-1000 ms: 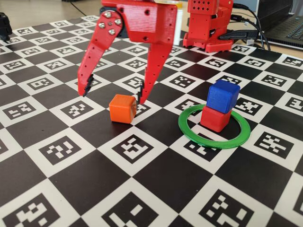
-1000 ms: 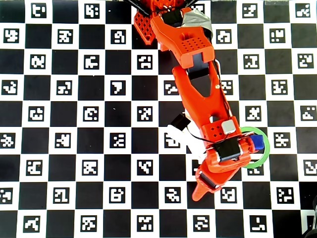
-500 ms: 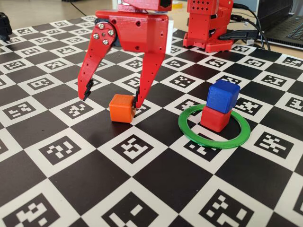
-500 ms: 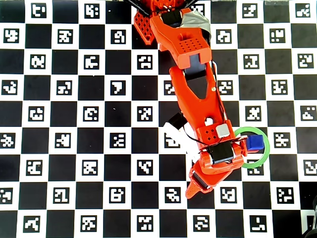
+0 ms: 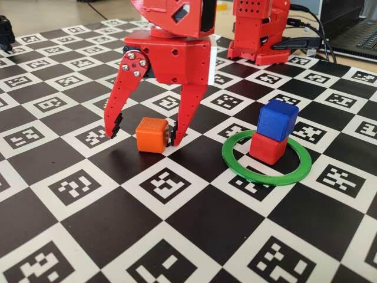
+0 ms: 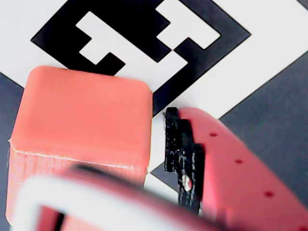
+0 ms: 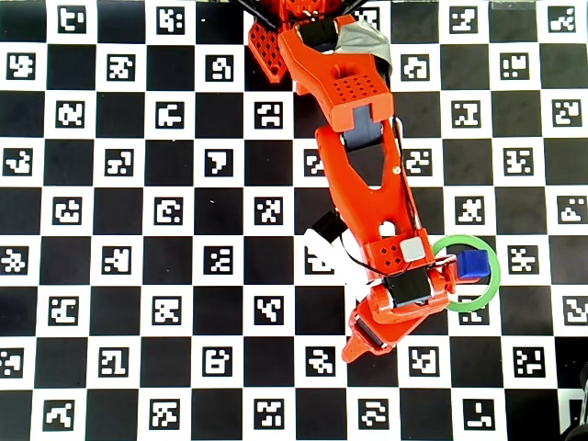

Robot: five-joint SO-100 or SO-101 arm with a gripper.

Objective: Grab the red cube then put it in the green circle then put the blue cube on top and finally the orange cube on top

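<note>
I count three cubes on the desk [image 5: 194, 236]: one blue cube [image 5: 277, 120] stacked on one red cube [image 5: 268, 147] inside the single green circle [image 5: 266, 158], and one orange cube [image 5: 152, 135] to their left in the fixed view. My gripper [image 5: 145, 133] straddles the orange cube with jaws spread. The right finger [image 6: 180, 149] seems just short of touching in the wrist view.

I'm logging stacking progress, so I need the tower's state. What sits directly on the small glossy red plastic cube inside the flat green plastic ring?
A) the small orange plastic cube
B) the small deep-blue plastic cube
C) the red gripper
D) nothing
B: in the fixed view the small deep-blue plastic cube rests on the small glossy red plastic cube inside the flat green plastic ring, while the small orange plastic cube sits on the board between the open gripper's fingers.
</note>
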